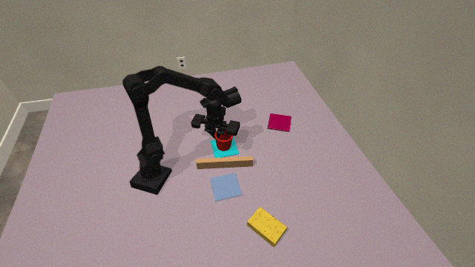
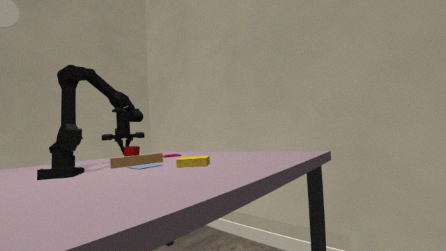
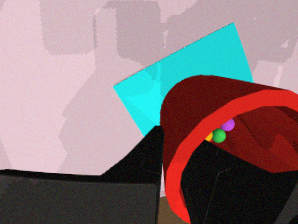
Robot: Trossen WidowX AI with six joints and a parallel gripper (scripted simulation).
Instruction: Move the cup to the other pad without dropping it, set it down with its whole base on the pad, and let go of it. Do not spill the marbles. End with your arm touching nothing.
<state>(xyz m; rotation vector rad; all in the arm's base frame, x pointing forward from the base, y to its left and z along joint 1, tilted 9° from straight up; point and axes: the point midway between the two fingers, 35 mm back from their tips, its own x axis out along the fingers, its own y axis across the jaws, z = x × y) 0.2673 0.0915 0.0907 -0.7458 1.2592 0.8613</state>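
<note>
The red cup (image 1: 223,141) stands upright over the cyan pad (image 1: 224,148), low on it; I cannot tell whether its base touches. My gripper (image 1: 221,133) is shut on the cup's rim from above, one finger outside the wall and one inside. In the wrist view the cup (image 3: 220,143) holds several coloured marbles (image 3: 220,135), and the cyan pad (image 3: 186,83) lies beneath it. In the side view the cup (image 2: 131,150) shows under the gripper (image 2: 126,148), its bottom hidden behind the wooden bar (image 2: 136,160).
A wooden bar (image 1: 224,162) lies just in front of the cyan pad. A light blue pad (image 1: 225,186) lies beyond the bar, nearer the camera. A magenta pad (image 1: 279,122) lies to the right. A yellow sponge (image 1: 266,225) lies near the front.
</note>
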